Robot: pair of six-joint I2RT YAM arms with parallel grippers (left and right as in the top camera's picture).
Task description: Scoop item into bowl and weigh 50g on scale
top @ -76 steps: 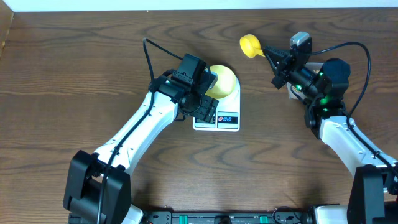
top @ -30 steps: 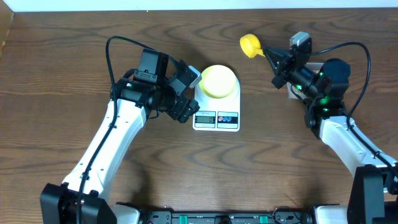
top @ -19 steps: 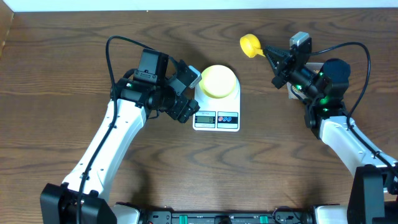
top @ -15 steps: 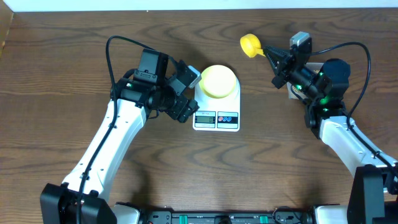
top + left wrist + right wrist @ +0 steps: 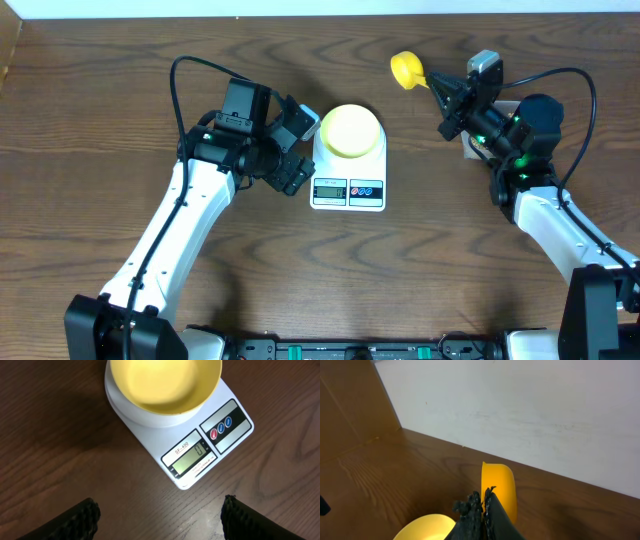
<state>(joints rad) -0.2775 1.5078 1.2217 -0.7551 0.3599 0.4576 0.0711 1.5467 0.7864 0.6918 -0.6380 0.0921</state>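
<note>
Left gripper (image 5: 303, 150) had backed off to 9 o'clock of the scale (image 5: 348, 192), jaws wide and empty, bowl (image 5: 347, 130) sitting empty on it, so the right gripper (image 5: 436, 85), clamped on the scoop (image 5: 406, 68), looked clear to start.

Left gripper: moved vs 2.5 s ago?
Yes. In the overhead view the left gripper was over the bowl and has pulled back to the left. It is now beside the left edge of the scale, jaws open and empty.
</note>
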